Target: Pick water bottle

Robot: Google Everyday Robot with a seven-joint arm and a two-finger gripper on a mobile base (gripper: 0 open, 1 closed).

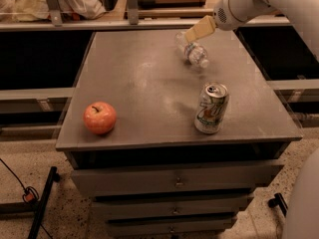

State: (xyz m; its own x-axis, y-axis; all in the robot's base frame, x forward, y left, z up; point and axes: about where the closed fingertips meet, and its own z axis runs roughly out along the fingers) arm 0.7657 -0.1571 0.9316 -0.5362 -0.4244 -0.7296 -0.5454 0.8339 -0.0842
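The water bottle [195,54] is a small clear ribbed bottle lying on its side at the back of the grey table [144,78], right of centre. My gripper [191,34] reaches in from the upper right on a white arm [259,1]. Its tan tip is right at the bottle's far end, well above the table. I cannot tell whether it touches the bottle.
A silver-green soda can [211,108] stands upright near the front right of the table, in front of the bottle. A red apple [99,117] sits near the front left edge. Drawers are below the tabletop. A shelf with cloth runs behind the table.
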